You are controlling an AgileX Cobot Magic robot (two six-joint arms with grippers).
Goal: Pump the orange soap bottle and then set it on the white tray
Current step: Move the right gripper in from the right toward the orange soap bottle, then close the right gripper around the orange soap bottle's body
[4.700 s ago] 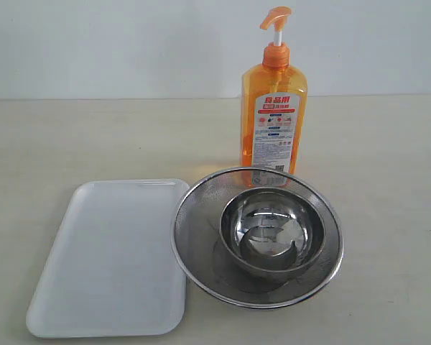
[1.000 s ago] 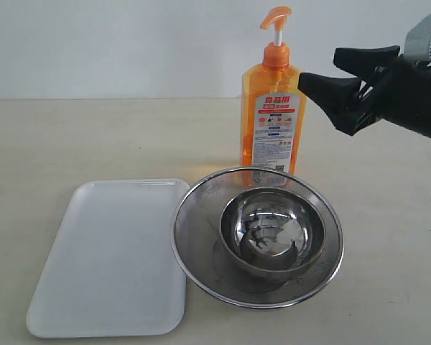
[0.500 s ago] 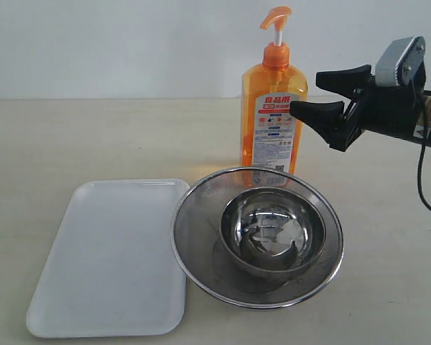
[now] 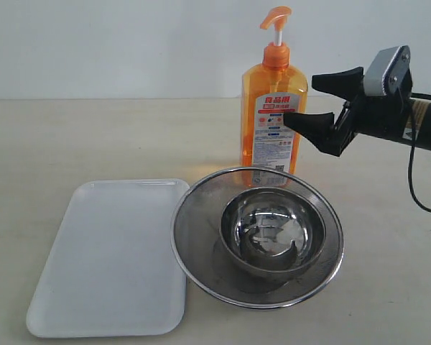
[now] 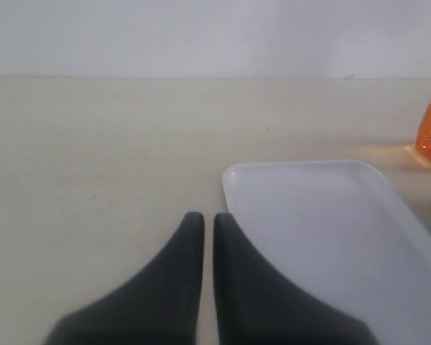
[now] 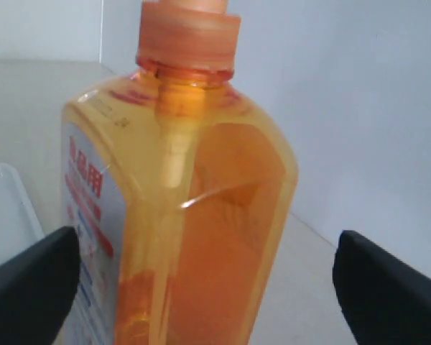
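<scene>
The orange soap bottle (image 4: pixel 273 118) stands upright behind the strainer, its pump head (image 4: pixel 276 16) raised on the white stem. My right gripper (image 4: pixel 317 98) is open at the bottle's right side, one finger in front of the label's edge and one behind. In the right wrist view the orange soap bottle (image 6: pixel 201 215) fills the gap between the two black fingers without touching them. The white tray (image 4: pixel 113 255) lies flat at the front left. My left gripper (image 5: pixel 202 219) is shut, low over the table beside the white tray (image 5: pixel 323 230); it is out of the exterior view.
A round steel mesh strainer (image 4: pixel 194 237) holding a steel bowl (image 4: pixel 273 230) sits right of the tray, directly in front of the bottle. A pale wall runs behind the beige table.
My right arm has come in from the right and moved left, its open fingers now at the bottle's right side. Bottle, tray and strainer have not moved.
</scene>
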